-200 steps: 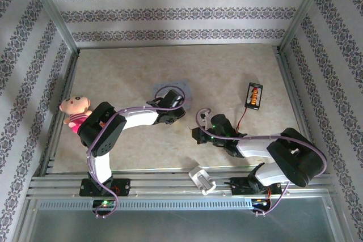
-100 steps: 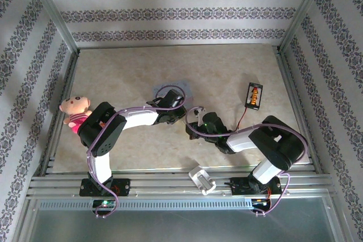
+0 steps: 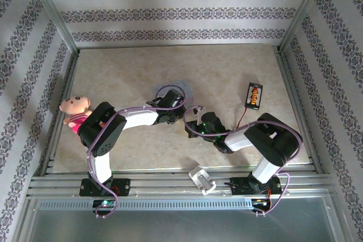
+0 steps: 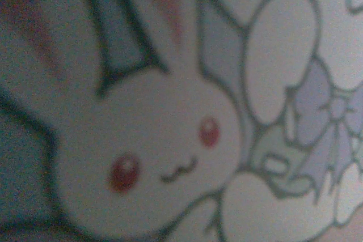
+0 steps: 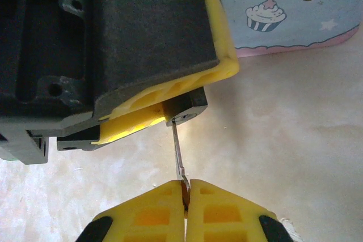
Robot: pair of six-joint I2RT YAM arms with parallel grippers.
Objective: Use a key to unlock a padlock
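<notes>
In the right wrist view my right gripper (image 5: 185,188) is shut on the head of a small silvery key (image 5: 178,151). The key's blade points up, its tip at the keyhole of the tiny dark padlock (image 5: 186,107). The padlock sits pinched between the yellow fingers (image 5: 218,66) of my left gripper (image 5: 176,103); its shackle is hidden. From above, the left gripper (image 3: 180,111) and right gripper (image 3: 191,124) meet mid-table, just in front of the pale blue tin box (image 3: 182,86). The left wrist view is a blurred close-up of the rabbit print on the tin box (image 4: 170,128).
A pink plush doll (image 3: 75,110) lies at the table's left edge by the left arm. A black battery holder (image 3: 254,95) with a red wire lies to the right. A small white object (image 3: 202,178) rests on the near rail. The tin box's cupcake-printed side (image 5: 283,9) is close behind the left gripper.
My right arm has folded its elbow up and carried the key left and forward, up to the left gripper. The left arm has stayed still.
</notes>
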